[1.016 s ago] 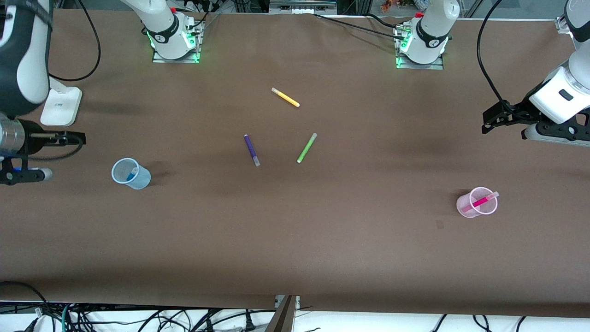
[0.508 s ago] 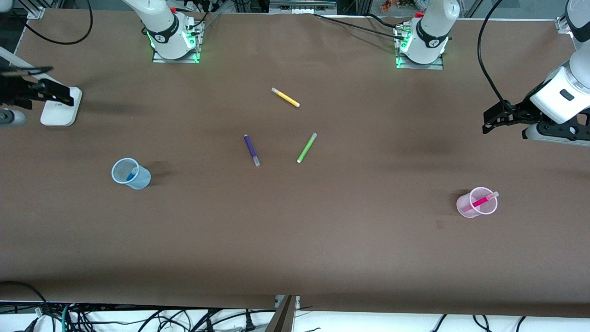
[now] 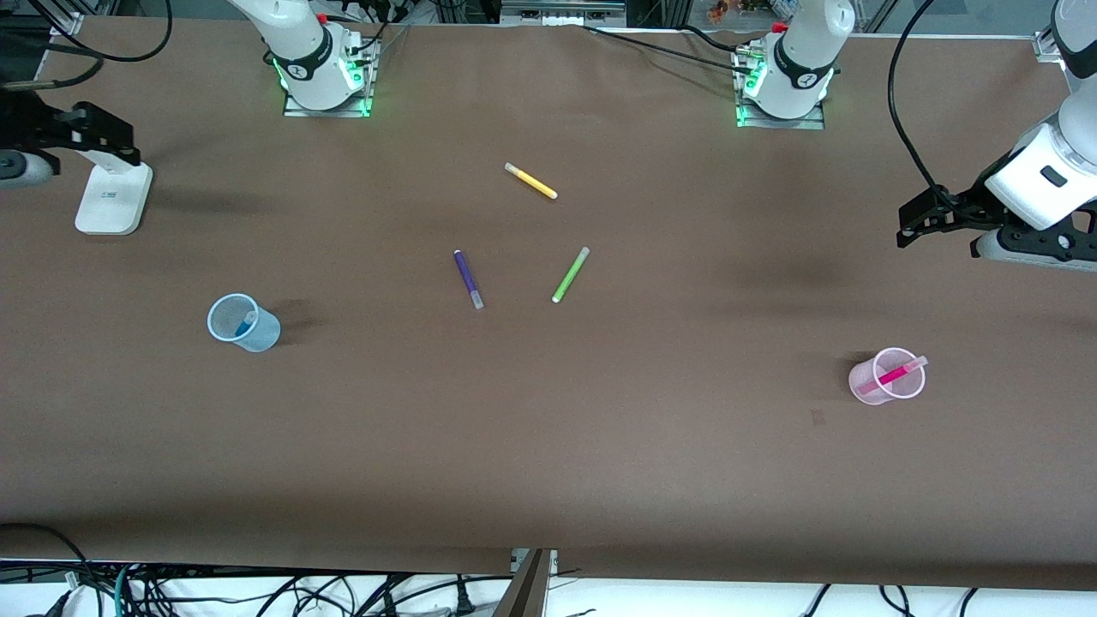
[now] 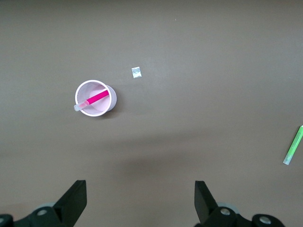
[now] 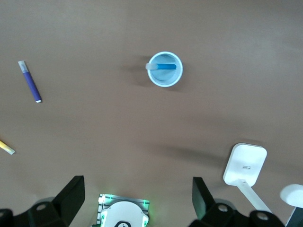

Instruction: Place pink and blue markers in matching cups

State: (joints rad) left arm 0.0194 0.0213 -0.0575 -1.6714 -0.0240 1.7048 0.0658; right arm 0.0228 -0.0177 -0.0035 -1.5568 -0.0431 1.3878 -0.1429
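Since both markers already sit in their cups, you can treat the sorting as done, as far as these views show. The pink marker (image 3: 893,375) leans inside the pink cup (image 3: 867,387), toward the left arm's end of the table, its pale cap poking just over the rim. The blue marker (image 3: 245,324) rests in the blue cup (image 3: 257,336), toward the right arm's end. Both cups stand upright.

Between the two cups, and farther from the front camera, the purple marker (image 3: 468,278), green marker (image 3: 570,274) and yellow marker (image 3: 530,181) lie loose on the table (image 3: 548,446). They are not part of the job, so you have nothing left to move, by my reading.

Your left gripper (image 3: 915,224) hangs in the air over the table's edge at the left arm's end, well apart from the pink cup; its wrist view shows the fingers (image 4: 73,201) spread wide with nothing between them. Your right gripper (image 3: 107,137) hangs over the white stand (image 3: 111,201) at the right arm's end, well apart from the blue cup, fingers (image 5: 71,196) likewise spread and empty. Your left arm looks parked, waiting; your right arm is still moving.
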